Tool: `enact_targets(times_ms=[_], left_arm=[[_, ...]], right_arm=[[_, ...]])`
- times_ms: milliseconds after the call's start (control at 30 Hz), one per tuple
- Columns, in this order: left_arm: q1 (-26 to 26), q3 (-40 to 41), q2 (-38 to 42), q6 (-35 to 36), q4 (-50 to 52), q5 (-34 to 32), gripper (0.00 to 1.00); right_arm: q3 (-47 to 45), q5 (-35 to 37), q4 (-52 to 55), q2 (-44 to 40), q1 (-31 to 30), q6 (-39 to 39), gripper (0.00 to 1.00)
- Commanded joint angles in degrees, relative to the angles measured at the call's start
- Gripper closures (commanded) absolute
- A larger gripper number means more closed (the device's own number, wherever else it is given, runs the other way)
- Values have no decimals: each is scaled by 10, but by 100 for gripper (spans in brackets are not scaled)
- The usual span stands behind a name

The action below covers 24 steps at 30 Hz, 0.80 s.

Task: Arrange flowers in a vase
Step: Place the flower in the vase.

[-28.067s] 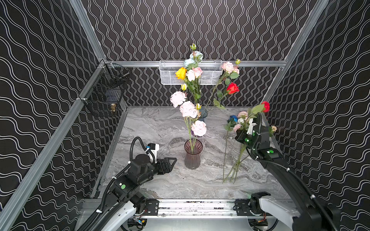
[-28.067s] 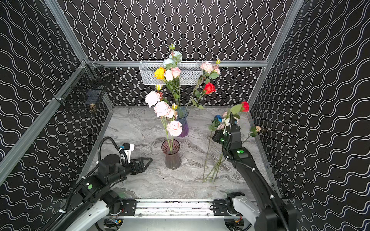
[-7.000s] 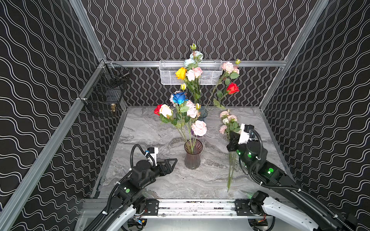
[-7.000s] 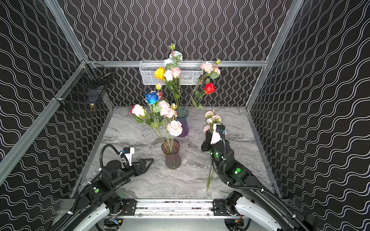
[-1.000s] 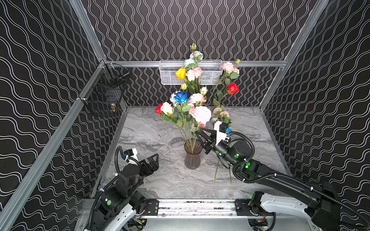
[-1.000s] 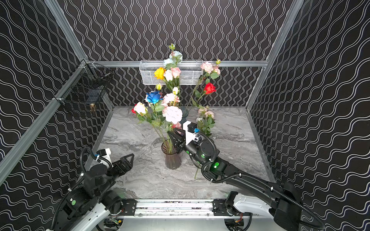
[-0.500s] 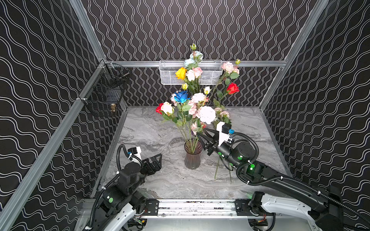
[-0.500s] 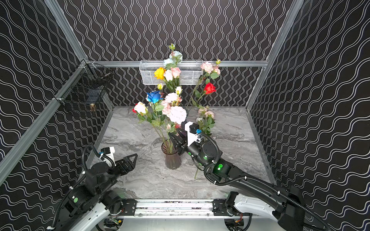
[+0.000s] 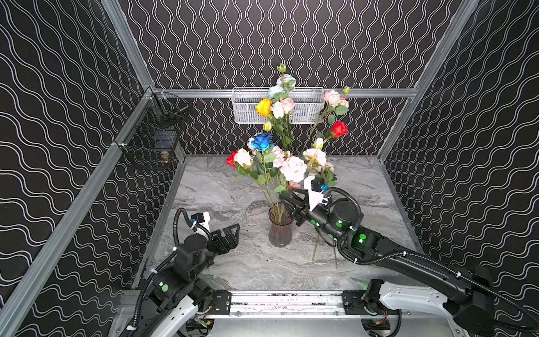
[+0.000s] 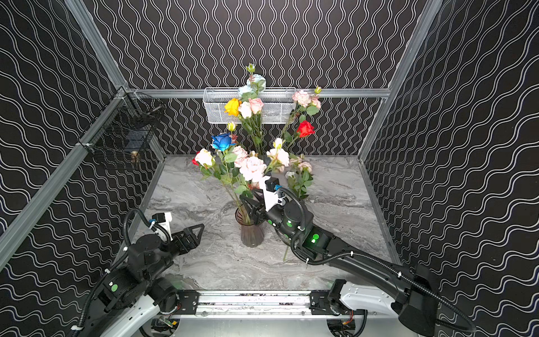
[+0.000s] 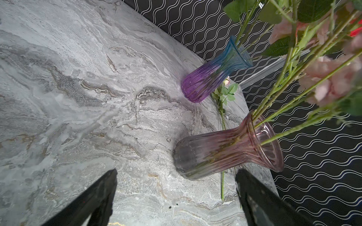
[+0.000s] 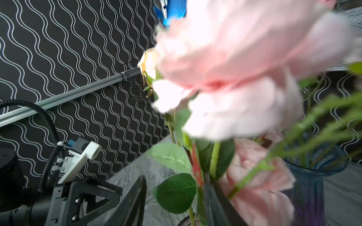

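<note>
On my right gripper (image 9: 288, 205) the fingers stood parted around stems of the flowers (image 9: 293, 169), pink vase (image 9: 280, 233) beneath them; on my left gripper (image 9: 232, 232) they gaped wide, vase ahead.

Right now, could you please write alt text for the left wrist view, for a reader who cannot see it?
A ribbed pink glass vase holding green flower stems stands on a marble table, beyond the open left gripper. Behind it stands a purple-and-blue vase, also with stems, and loose flowers lie beside them.

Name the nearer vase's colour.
The nearer vase fades from pink rim to smoky grey base; clearest in left wrist view.
</note>
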<state>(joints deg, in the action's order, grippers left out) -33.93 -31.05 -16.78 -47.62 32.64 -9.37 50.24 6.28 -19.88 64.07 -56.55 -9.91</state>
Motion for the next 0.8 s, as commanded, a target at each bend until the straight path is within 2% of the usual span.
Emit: enact_targets(times_ms=[0,167,533,767], left_arm=[[0,3,6,8,-21,8,2],[1,12,14,7,-28,15,2],[0,18,-5,11,-62,30,2],[0,18,-17,19,-77,33,2]], right_arm=[[17,-24,62,10,-1,-21,50],[-2,-25,90,-20,-2,-34,50],[54,-30,180,-70,-17,-22,50],[65,-25,188,-80,-19,-12,51]])
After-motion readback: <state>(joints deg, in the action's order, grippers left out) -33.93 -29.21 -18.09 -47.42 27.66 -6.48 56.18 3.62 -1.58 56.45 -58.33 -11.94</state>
